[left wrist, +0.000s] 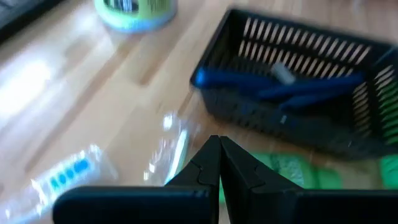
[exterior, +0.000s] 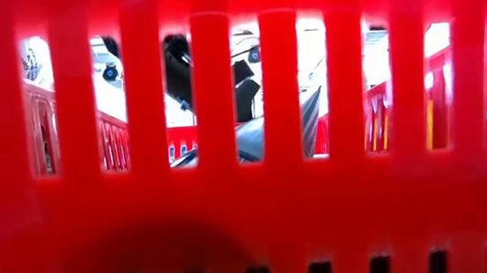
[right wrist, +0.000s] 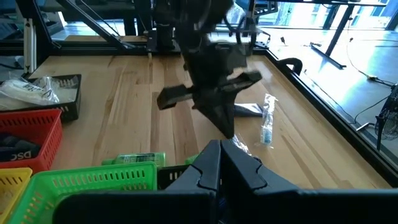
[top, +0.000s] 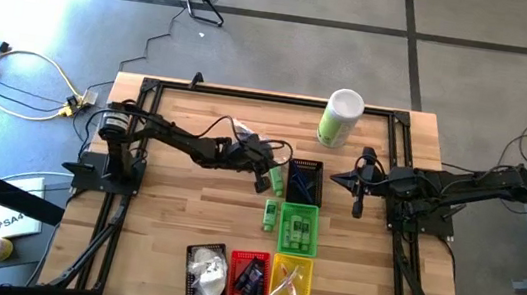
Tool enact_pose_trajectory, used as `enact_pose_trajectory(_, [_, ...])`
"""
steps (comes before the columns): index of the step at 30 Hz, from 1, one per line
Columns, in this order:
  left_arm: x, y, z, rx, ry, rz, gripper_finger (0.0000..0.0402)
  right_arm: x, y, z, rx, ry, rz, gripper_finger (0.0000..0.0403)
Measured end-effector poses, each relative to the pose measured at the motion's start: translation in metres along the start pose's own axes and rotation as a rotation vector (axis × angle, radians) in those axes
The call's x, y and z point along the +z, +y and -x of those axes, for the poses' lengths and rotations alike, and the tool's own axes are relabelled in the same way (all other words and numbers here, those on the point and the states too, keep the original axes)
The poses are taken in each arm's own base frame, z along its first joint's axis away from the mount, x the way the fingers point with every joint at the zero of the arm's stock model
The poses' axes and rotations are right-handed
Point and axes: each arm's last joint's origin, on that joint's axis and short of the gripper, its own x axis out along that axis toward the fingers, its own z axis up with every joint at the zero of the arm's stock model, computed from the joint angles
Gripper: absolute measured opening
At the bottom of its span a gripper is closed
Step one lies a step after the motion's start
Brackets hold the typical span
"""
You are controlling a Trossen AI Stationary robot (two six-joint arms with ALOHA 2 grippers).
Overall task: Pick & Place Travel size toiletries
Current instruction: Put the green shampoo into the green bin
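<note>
My left gripper point(top: 268, 175) point(left wrist: 219, 148) is shut and slants down just left of a black basket point(left wrist: 249, 118) that holds dark blue tubes point(left wrist: 280, 84). A small green bottle point(top: 278, 181) point(left wrist: 283, 171) lies on the table right under its fingertips. Two clear-wrapped sticks point(left wrist: 171, 143) point(left wrist: 65, 174) lie on the wood beside it. Another green bottle point(top: 270, 214) point(right wrist: 134, 160) lies against the green basket point(right wrist: 93, 180). My right gripper point(top: 340, 179) point(right wrist: 219, 152) waits shut, raised to the right of the baskets. My left gripper holds nothing between its shut fingers. They stand close over the green bottle's near side point(left wrist: 273, 167); whether they touch it I cannot tell.
A tall green-and-white canister point(top: 340, 117) stands at the far edge. At the near edge sit a black basket with white pouches point(top: 205, 271), a red basket point(top: 248, 277) and a yellow one point(top: 289, 284). The red basket's slotted wall point(exterior: 249, 198) fills the low view.
</note>
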Motion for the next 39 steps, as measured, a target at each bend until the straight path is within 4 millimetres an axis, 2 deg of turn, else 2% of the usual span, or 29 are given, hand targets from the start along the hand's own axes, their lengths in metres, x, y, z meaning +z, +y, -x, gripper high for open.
enact_pose_trajectory(4, [-0.006,0.004,-0.005,0.004,0.027,0.016,0.0001,0.0,0.0,0.0,-0.001,0.003,0.001,0.0004])
enact_pose_trajectory(8, [-0.004,0.003,-0.006,-0.031,0.01,0.02,0.0001,0.0,0.0,0.0,0.0,0.002,0.013,0.0004])
enact_pose_trajectory(12, [-0.015,0.003,-0.014,-0.032,0.039,0.016,0.0001,0.0,0.0,0.0,-0.001,0.001,0.013,0.0004])
enact_pose_trajectory(22, [-0.011,-0.001,-0.034,-0.041,0.045,-0.008,0.0001,0.0,0.0,0.0,0.0,0.001,0.016,0.0004])
enact_pose_trajectory(39, [-0.022,-0.004,-0.029,0.016,0.207,0.004,0.0001,-0.001,0.0,0.0,0.0,0.004,0.016,0.0004])
